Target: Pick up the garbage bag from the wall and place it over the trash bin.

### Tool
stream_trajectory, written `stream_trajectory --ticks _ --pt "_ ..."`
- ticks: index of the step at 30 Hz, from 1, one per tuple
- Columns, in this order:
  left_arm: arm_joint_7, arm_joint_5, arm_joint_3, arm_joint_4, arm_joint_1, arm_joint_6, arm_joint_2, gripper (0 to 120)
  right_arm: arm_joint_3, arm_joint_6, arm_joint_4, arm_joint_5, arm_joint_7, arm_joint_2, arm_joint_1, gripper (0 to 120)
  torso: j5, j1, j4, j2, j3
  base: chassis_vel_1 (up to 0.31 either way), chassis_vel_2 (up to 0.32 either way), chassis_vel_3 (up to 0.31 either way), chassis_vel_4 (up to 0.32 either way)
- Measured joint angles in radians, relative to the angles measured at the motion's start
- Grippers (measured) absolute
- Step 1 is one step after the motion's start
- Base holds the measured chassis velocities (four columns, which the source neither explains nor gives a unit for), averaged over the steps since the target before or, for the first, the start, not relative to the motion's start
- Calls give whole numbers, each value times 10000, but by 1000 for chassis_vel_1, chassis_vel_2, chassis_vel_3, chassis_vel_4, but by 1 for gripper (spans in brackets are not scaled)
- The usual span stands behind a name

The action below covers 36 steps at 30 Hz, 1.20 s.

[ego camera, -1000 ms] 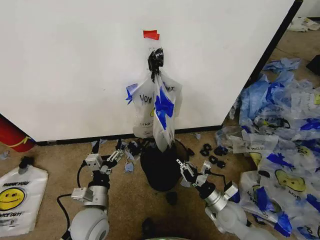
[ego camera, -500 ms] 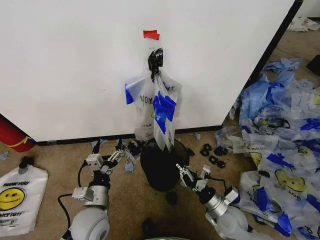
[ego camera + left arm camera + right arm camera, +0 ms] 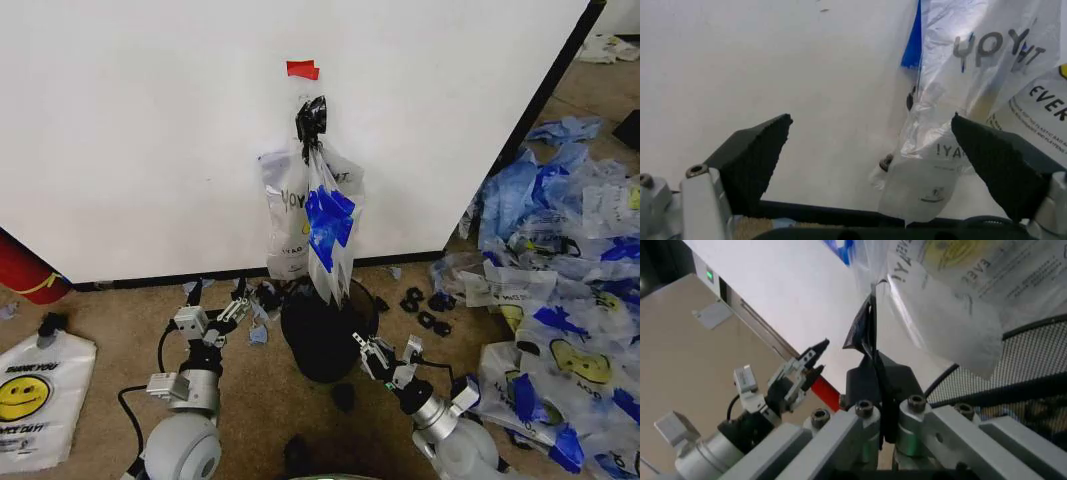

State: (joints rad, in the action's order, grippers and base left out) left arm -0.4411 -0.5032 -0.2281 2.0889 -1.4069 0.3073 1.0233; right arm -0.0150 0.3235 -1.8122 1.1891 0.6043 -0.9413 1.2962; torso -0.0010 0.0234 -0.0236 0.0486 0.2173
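You are in the reach step: the garbage bag hangs on the wall, its tail over the trash bin. Your left gripper, jaws apart, sits low beside it; the right gripper has jaws together. Raise the left to the bag.

The garbage bag is showing see-through plastic with blue streaks, dark lettering and a touch of yellow. The wall is showing plain white, with a black strip at its base and a red tape piece. The trash bin is showing black mesh. The floor is looking tan.
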Motion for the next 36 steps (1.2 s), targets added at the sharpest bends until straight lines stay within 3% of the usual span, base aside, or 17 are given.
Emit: stream_trajectory --ticks 17,20,24,28,30,32,36 --pt "110 -743 165 318 225 6 -255 95 -46 -23 295 -12 180 -122 -333 0 0 0 0 0 0 0 0 0 0" --pt "217 -1319 252 627 584 -30 -692 95 -46 -78 417 120 301 -78 -660 0 1 0 0 0 0 0 0 0 0" --pt "679 -2916 395 1281 1080 -149 -1706 95 230 -168 577 315 382 59 -1307 0 -2 1 -5 0 1 0 0 0 0" --pt "974 -3893 447 1715 1218 -182 -2345 95 552 -211 724 365 498 102 -1636 0 6 0 9 0 0 0 0 0 0" --pt "1283 -4400 598 1886 1400 -209 -2834 97 637 -236 819 353 645 114 -1678 0 -10 1 -4 0 1 0 0 0 0" --pt "1557 -4620 705 2094 1478 -225 -3207 97 749 -250 947 306 774 75 -1763 0 8 1 -1 0 1 0 0 0 0" --pt "1862 -4530 1080 2211 1919 -221 -3487 97 824 -259 1025 223 843 -13 -1784 0 -5 1 2 0 0 0 0 0 0"
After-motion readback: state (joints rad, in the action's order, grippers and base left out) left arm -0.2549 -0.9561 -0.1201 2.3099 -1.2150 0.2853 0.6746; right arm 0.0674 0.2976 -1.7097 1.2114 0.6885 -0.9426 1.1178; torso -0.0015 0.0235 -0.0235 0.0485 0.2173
